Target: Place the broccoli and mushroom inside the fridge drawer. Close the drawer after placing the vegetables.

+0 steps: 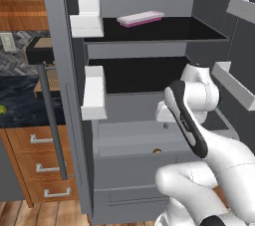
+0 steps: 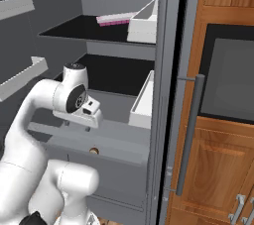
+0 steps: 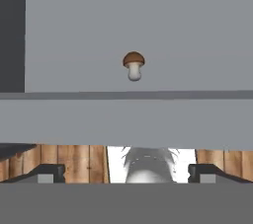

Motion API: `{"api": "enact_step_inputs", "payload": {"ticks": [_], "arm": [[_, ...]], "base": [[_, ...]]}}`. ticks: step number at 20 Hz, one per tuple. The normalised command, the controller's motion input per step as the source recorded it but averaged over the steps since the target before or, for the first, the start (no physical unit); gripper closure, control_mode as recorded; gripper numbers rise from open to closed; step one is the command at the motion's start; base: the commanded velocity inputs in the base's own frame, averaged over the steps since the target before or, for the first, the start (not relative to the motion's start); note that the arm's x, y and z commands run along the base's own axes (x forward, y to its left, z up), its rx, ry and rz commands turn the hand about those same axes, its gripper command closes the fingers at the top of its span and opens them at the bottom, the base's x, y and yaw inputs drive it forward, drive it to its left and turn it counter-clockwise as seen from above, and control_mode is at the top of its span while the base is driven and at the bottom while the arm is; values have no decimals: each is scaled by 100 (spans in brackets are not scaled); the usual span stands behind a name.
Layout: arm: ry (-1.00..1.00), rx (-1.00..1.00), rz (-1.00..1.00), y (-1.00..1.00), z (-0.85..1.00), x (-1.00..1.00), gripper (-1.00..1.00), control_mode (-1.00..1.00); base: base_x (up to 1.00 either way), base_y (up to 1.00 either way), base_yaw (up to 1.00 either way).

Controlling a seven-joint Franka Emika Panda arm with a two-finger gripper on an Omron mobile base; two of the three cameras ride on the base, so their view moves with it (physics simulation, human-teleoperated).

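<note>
The mushroom [image 3: 133, 65], brown cap over a white stem, lies on the light-grey floor of the fridge drawer [image 3: 192, 30], which stands pulled out. From the base views the mushroom [image 1: 157, 150] [image 2: 93, 150] peeks just behind the drawer's front wall [image 1: 132, 170] [image 2: 111, 167]. My gripper [image 3: 126, 173] [image 1: 165, 123] [image 2: 77, 126] hangs above the drawer pointing down, open, with nothing between its fingers. A small yellowish-green speck [image 1: 2, 109] sits on the dark counter at the far left edge; I cannot tell whether it is the broccoli.
The fridge door [image 1: 64, 95] stands open on the left with white door bins [image 1: 93, 93]. A pink flat pack [image 1: 140, 18] lies on the upper shelf. Wooden drawers [image 1: 45, 165] sit under the counter; an oven [image 2: 230, 80] and wooden cabinets flank the right.
</note>
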Motion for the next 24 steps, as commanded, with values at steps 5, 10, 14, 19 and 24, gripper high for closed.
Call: {"api": "enact_step_inputs", "payload": {"ticks": [5,10,14,19,24], "arm": [[-25,-1,-6,5,8,-100,-100,-100],[-14,0,-2,0,0,-67,-100,-100],[-3,0,0,0,0,-5,-100,-100],[0,0,0,0,0,-7,-100,-100],[-4,-1,0,4,0,-34,-100,100]], "base": [[0,0,0],[0,0,0],[0,0,0],[0,0,0],[-40,11,0]]}}
